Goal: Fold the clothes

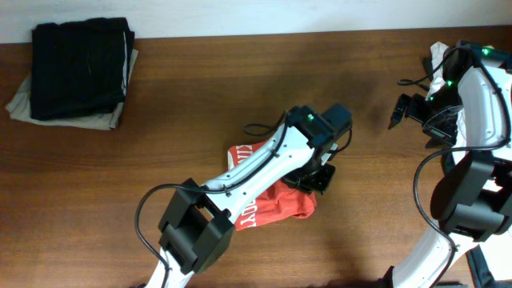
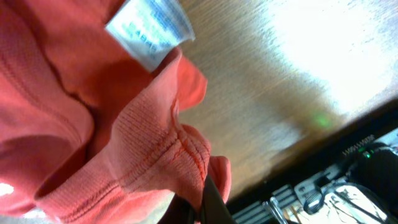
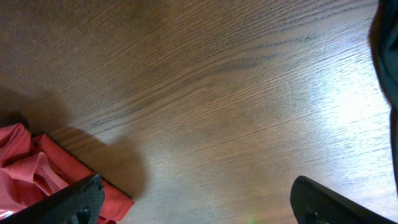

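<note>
Overhead view puts the T-shirt (image 1: 276,210) in a crumpled heap mid-bench (image 1: 240,88), under your left gripper (image 1: 318,174). That gripper is pressed together on the ribbed collar (image 2: 155,143), just below the neck label (image 2: 148,31), and the bite looks thin. Lift quickly and the rib may slide out, or the whole heap may drag along unspread. Your right gripper (image 1: 398,112) hangs spread wide and empty, well apart. Bring it in carelessly and the arms could clash over the T-shirt.

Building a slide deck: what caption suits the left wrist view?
Left end effector pinches ribbed collar of red-orange T-shirt, wooden table beyond.
</note>
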### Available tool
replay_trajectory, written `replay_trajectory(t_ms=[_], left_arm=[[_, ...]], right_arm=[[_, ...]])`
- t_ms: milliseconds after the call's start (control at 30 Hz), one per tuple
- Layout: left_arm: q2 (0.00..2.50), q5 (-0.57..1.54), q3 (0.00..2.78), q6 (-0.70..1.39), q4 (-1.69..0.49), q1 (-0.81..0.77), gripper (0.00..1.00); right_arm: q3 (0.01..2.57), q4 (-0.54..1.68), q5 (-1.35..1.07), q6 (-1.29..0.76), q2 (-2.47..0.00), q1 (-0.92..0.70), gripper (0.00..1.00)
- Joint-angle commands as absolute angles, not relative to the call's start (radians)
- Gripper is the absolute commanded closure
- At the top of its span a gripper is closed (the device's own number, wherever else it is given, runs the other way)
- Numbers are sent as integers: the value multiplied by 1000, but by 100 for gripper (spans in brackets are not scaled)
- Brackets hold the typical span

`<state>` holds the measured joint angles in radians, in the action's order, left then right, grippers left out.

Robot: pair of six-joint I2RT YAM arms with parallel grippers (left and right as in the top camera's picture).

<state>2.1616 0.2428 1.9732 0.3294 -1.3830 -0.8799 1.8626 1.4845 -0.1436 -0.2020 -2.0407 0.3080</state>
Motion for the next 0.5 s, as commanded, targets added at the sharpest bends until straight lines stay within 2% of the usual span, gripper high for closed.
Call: replay_trajectory(t_ms=[0, 200, 233, 367, 467], left_arm=[[2145, 212, 1974, 293, -1354, -909, 98], [2146, 223, 1861, 218, -1316, -1015, 95], [2146, 223, 1848, 201, -1308, -1029, 90], [2145, 281, 1847, 44, -1267, -1065, 82], [2142, 291, 1870, 6, -1278, -1062, 79]], right_arm=[[1873, 1484, -146, -198, -2008, 308, 1], [1873, 1483, -146, -198, -2008, 308, 1], [1873, 1484, -146, -198, -2008, 308, 2], [1873, 1484, -146, -198, -2008, 308, 1], [1873, 1484, -146, -198, -2008, 308, 1]])
